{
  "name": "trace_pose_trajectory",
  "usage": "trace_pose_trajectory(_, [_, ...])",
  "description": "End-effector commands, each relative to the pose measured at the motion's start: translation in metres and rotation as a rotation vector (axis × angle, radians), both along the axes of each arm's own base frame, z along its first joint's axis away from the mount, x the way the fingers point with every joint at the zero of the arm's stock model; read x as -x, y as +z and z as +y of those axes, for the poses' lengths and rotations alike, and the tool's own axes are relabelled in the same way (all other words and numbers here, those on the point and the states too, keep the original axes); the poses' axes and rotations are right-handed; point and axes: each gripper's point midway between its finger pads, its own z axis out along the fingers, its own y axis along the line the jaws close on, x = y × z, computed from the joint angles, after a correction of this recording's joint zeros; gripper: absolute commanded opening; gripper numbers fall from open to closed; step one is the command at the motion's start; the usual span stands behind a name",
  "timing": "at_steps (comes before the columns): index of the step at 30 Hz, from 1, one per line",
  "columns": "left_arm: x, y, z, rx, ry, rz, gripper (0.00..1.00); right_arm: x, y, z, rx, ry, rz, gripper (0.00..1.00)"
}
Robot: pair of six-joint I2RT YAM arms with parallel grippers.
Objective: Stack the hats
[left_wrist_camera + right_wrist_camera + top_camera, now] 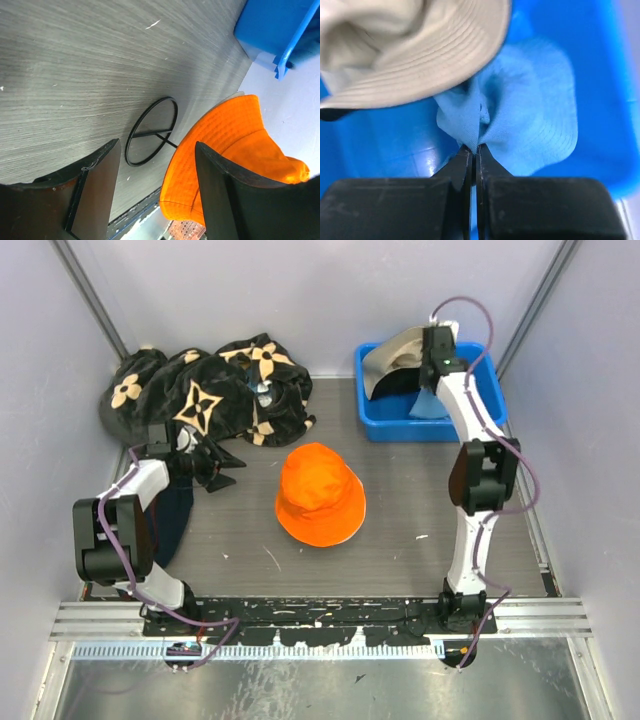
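Observation:
An orange hat [319,494] sits crown up on a stand in the middle of the table; its brim [220,145] shows in the left wrist view. Inside the blue bin [490,405] at the back right lie a light blue hat [530,120] and a beige hat [415,55], the beige one partly over the blue one. My right gripper [474,148] reaches into the bin and is shut on a pinched fold of the light blue hat. Over at the table's left, my left gripper [155,165] is open with nothing between its fingers, a little left of the orange hat.
A large black cloth with tan flower motifs [205,390] is heaped at the back left. A dark garment [175,515] lies under the left arm. A black wire ring [151,131] on the table is the base of the stand under the orange hat.

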Motion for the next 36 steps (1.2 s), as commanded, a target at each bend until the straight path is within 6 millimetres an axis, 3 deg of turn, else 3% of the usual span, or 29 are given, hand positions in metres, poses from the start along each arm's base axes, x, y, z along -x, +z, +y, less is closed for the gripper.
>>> trace_pose_trajectory(1, [-0.01,0.042,0.001,-0.004,-0.028,-0.114,0.68,0.023,0.147,-0.006,-0.001,-0.013,-0.283,0.01])
trace_pose_trajectory(8, [-0.008,0.095,-0.009,0.076,-0.036,-0.217,0.7,0.057,0.219,0.009,-0.119,0.031,-0.388,0.01])
trace_pose_trajectory(17, [-0.019,0.169,-0.023,0.251,-0.014,-0.342,0.73,0.093,0.273,0.082,-0.519,0.249,-0.447,0.01])
trace_pose_trajectory(22, [-0.027,0.201,-0.032,0.372,0.015,-0.368,0.74,0.117,0.298,0.127,-0.819,0.371,-0.474,0.01])
trace_pose_trajectory(26, [-0.035,0.224,-0.04,0.486,0.056,-0.403,0.77,0.136,0.299,0.16,-1.092,0.436,-0.473,0.01])
trace_pose_trajectory(36, [-0.026,0.247,-0.109,0.619,0.007,-0.415,0.8,0.187,0.335,0.236,-1.364,0.616,-0.535,0.01])
